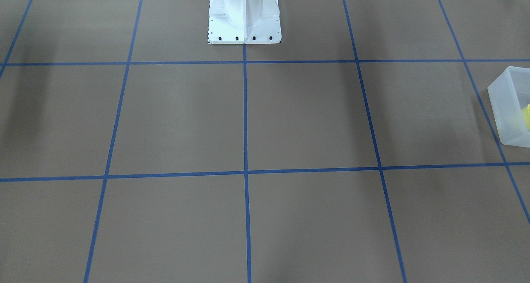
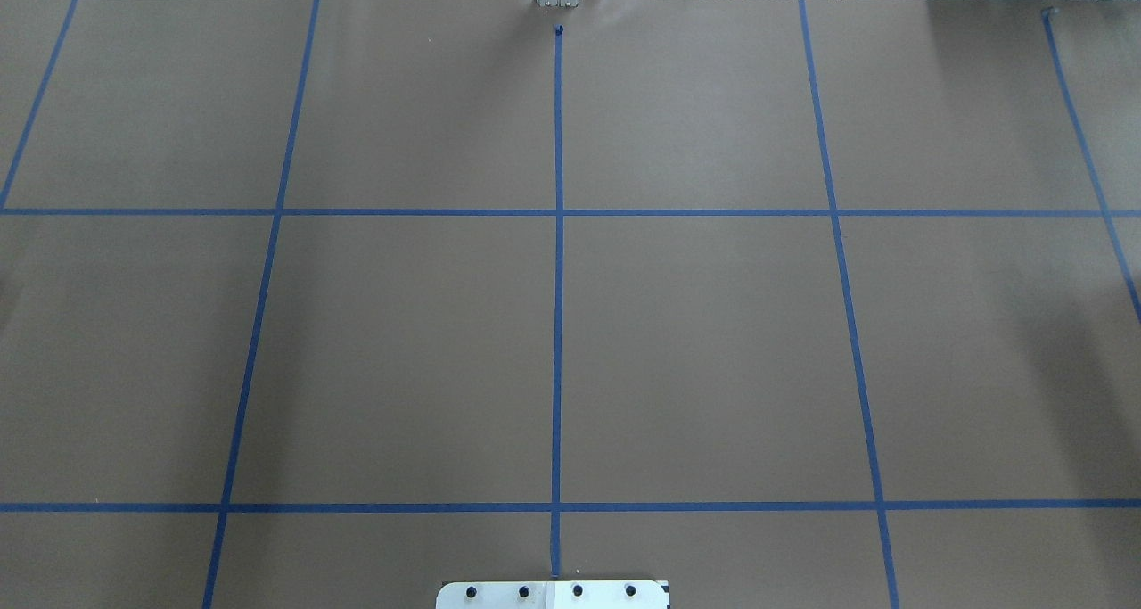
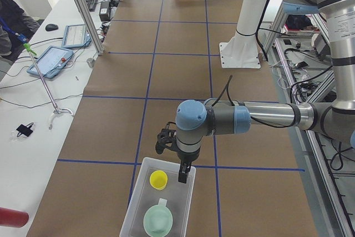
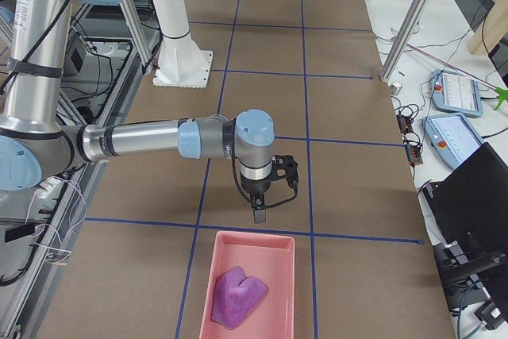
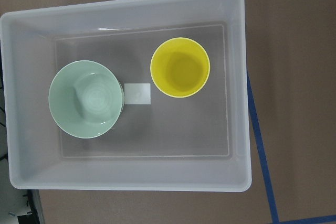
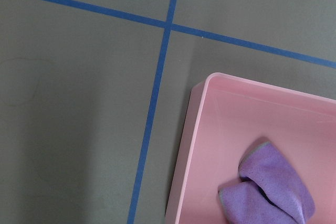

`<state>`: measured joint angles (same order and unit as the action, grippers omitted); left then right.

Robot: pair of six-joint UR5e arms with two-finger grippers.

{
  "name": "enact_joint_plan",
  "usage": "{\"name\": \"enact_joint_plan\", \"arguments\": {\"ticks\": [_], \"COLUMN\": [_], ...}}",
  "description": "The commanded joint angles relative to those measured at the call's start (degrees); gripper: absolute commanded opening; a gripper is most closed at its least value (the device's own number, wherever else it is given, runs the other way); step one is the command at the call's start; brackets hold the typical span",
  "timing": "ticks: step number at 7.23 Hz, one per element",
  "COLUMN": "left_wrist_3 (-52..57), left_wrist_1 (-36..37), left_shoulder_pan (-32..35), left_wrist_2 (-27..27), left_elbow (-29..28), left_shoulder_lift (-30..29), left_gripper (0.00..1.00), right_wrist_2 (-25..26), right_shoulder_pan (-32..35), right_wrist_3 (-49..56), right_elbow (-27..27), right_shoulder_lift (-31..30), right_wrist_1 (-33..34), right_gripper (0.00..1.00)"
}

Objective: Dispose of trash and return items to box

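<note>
The frosted white box (image 5: 126, 4) holds the yellow cup (image 5: 180, 67) and, beside it, the mint-green bowl (image 5: 86, 98), both upright. In the exterior left view my left gripper (image 3: 182, 176) hangs over the rim of the box (image 3: 133, 215) next to the cup (image 3: 158, 179); I cannot tell if it is open or shut. A crumpled purple cloth (image 6: 273, 187) lies in a pink tray (image 6: 189, 145). My right gripper (image 4: 259, 213) hovers just short of that tray (image 4: 214, 275), and its state cannot be told. Neither wrist view shows fingers.
The white robot pedestal (image 1: 244, 18) stands at the table's middle edge. Blue tape lines (image 2: 558, 279) divide the brown table. A side bench carries tablets (image 3: 50, 61) and cables, with a person's sleeve (image 3: 11, 15) at its end. A red cylinder (image 3: 11, 217) lies near the box.
</note>
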<state>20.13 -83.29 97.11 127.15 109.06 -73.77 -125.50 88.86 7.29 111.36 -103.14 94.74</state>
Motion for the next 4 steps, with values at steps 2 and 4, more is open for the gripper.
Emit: {"name": "enact_joint_plan", "arguments": {"ticks": [2, 4], "left_wrist_3": [0.0, 0.0], "left_wrist_1": [0.0, 0.0], "left_shoulder_pan": [-0.1, -0.1], "left_wrist_2": [0.0, 0.0], "left_elbow": [-0.2, -0.2], "left_shoulder_lift": [-0.1, 0.0], "left_gripper": [0.98, 0.98], "right_wrist_2": [0.3, 0.7], "right_shoulder_pan": [0.0, 0.0], "right_wrist_3": [0.0, 0.0], "right_elbow": [0.2, 2.5], "right_shoulder_lift": [0.3, 0.5], "right_wrist_1": [-0.1, -0.1], "right_gripper": [1.00, 1.00]}}
